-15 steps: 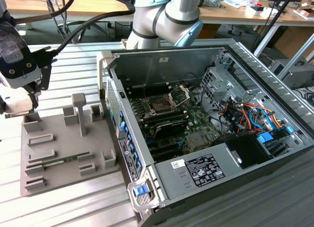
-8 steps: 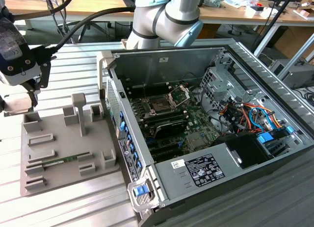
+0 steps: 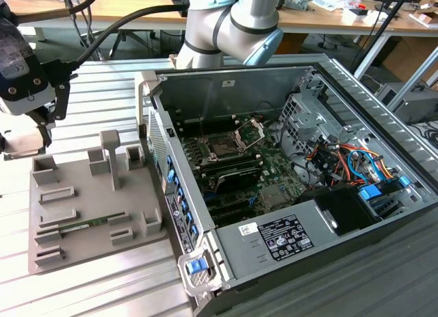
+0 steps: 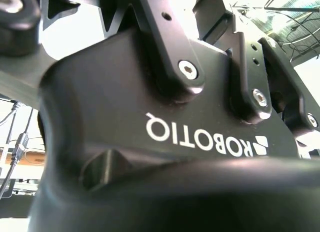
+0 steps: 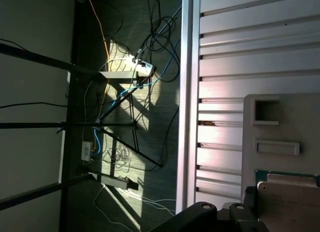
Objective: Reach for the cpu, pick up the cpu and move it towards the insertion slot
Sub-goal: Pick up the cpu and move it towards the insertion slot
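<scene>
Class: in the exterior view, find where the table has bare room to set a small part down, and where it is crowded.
Bare ribbed table lies beyond the grey tray, beside the computer case, and in a strip along the tray's near edge. Inside the case it is crowded with the board and cables.

Even daylight lit the exterior view: the table [image 3: 102, 289] slats shone pale, and the computer case [image 3: 274, 77] held soft shadow, deepest toward four o'clock. In the second wrist view a black housing [image 4: 150, 142] stood dark against blown-out white. In the first wrist view, sunlit patches crossed a dim floor [image 5: 150, 117].
</scene>
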`<state>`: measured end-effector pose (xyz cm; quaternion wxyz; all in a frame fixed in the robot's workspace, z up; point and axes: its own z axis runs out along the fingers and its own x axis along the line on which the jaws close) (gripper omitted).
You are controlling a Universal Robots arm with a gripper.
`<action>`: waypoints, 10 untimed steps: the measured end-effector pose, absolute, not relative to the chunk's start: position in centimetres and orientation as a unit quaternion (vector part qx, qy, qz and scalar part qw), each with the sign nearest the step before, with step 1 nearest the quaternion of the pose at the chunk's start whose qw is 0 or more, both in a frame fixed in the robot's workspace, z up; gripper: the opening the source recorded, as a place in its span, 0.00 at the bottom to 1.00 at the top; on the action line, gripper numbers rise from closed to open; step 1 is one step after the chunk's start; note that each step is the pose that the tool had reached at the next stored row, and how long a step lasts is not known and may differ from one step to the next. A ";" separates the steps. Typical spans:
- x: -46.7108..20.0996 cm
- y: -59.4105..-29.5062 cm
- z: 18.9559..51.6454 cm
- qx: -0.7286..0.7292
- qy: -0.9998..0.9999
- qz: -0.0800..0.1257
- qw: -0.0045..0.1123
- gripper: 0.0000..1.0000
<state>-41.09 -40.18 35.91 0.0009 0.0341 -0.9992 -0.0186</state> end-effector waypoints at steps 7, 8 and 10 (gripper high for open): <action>-41.1 -40.2 36.2 0.034 -0.999 -0.019 0.001 0.55; -41.1 -40.2 36.3 0.034 -0.999 -0.019 0.001 0.55; -41.1 -40.2 36.5 0.034 -0.999 -0.019 0.001 0.55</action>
